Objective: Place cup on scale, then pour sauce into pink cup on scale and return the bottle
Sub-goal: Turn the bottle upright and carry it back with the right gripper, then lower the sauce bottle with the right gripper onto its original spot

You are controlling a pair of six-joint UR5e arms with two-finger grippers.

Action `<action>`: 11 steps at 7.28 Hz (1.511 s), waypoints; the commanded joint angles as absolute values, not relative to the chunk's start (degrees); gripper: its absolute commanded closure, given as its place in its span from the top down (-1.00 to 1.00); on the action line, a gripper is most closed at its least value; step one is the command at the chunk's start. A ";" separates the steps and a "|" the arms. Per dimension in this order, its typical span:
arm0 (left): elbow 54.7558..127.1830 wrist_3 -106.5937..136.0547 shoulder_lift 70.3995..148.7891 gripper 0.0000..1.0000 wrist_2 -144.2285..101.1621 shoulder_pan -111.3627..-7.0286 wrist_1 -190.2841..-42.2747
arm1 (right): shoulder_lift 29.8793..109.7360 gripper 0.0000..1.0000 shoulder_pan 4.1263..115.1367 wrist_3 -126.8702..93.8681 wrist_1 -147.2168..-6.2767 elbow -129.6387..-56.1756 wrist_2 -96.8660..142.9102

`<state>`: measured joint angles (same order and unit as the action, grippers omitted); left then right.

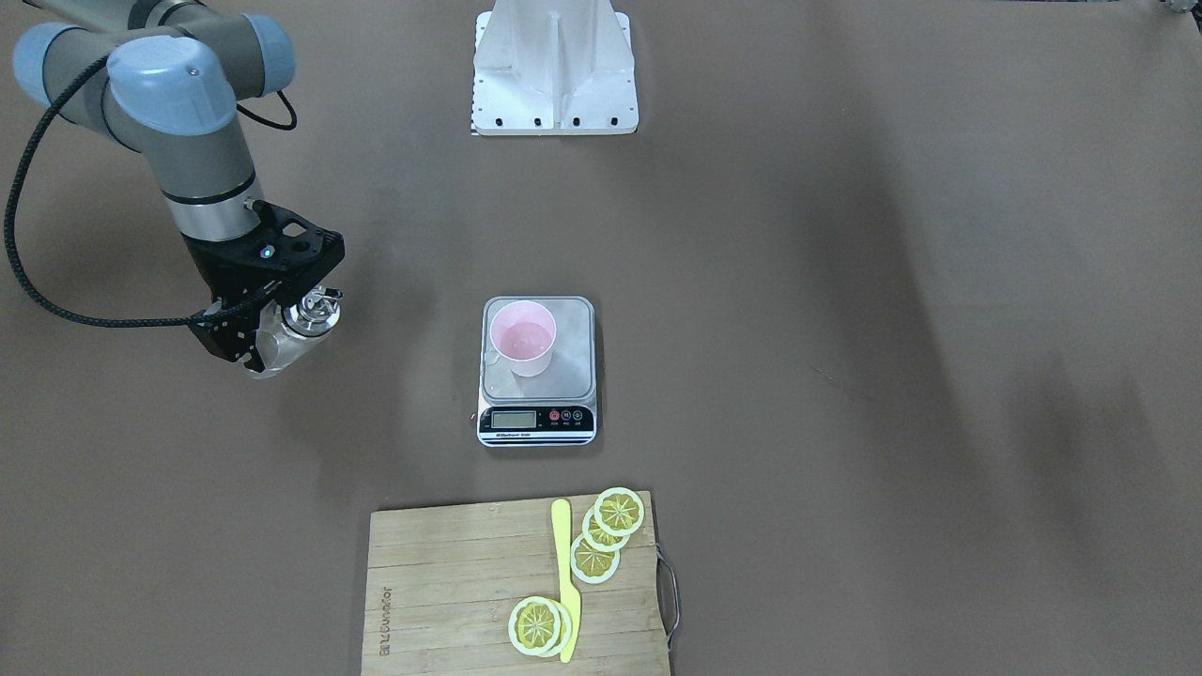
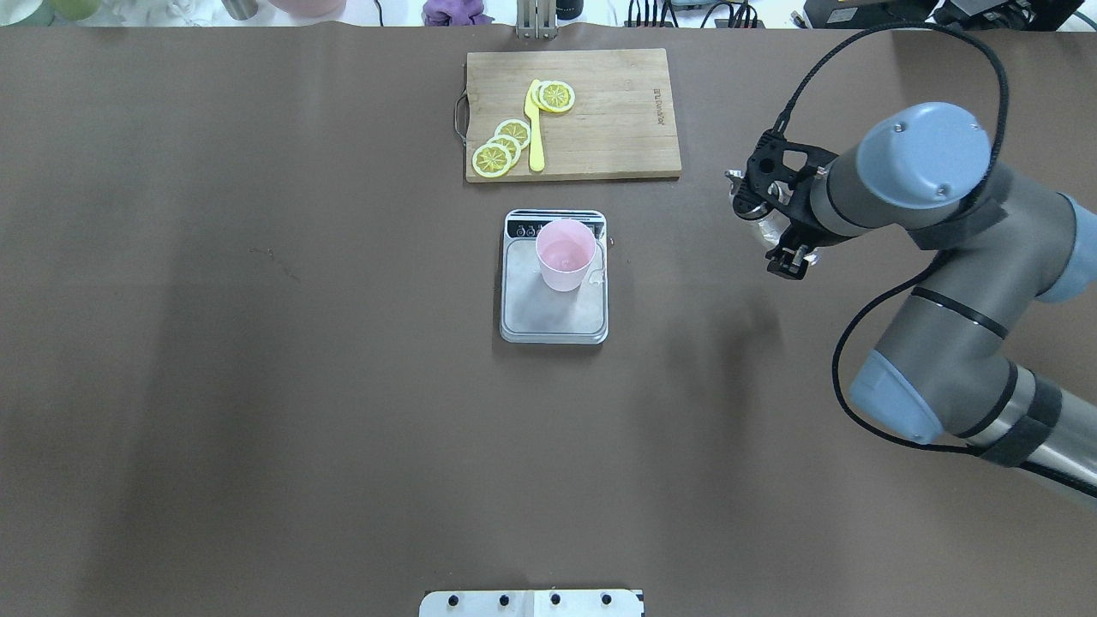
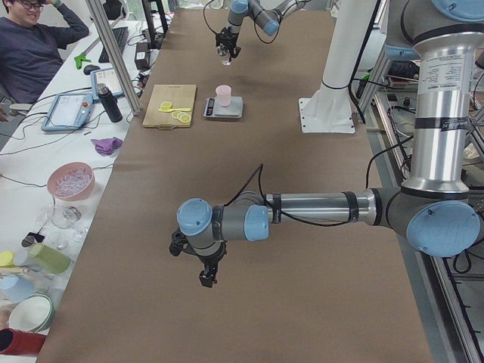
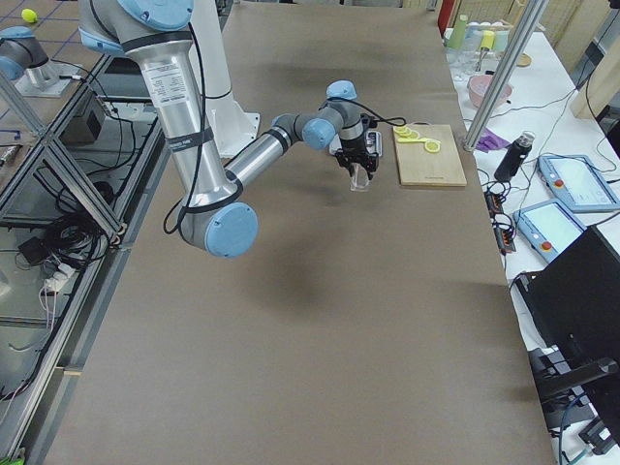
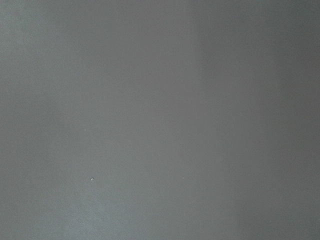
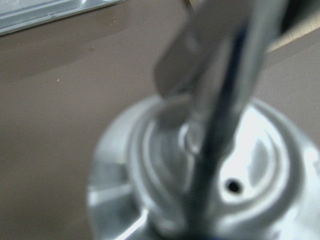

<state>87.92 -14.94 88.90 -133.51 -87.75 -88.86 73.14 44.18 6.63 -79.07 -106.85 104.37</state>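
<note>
Right claw point(image 1: 270, 343) clamped on the bottle point(image 1: 313, 314), well out to the robot's right of the scale point(image 1: 563, 371). The cup point(image 1: 522, 340) stands on the scale's steel platform, toward the display end. Pouring looks done, with what may be a faint pool in the cup's bottom, so you are likely on the return leg.

The bottle hangs low over the bare bench point(image 1: 845, 282); no view shows clearly whether its base touches. Bring it straight down with the spout cap upright, and let the glass base sit flat before you part the claw. A narrow glass bottle tips easily, so open fully, then lift straight up. The right wrist camera shows the cap close beneath the claw, and a sideways exit could clip it. Keep clear of the scale and of the cutting board point(image 1: 451, 582) with its lemon slices point(image 1: 601, 535).

The left claw point(image 3: 206, 274) hovers over the bench well apart from all this; whether it is apart or together cannot be told.
</note>
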 commanded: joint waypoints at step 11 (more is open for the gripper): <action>87.98 -14.94 88.95 0.96 -133.51 -87.71 -88.95 | 86.22 -1.00 50.19 -13.07 -8.55 -85.35 122.17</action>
<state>87.98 -14.94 88.95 -133.51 -87.72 -88.95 86.46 50.26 -9.68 -11.45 -86.34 121.75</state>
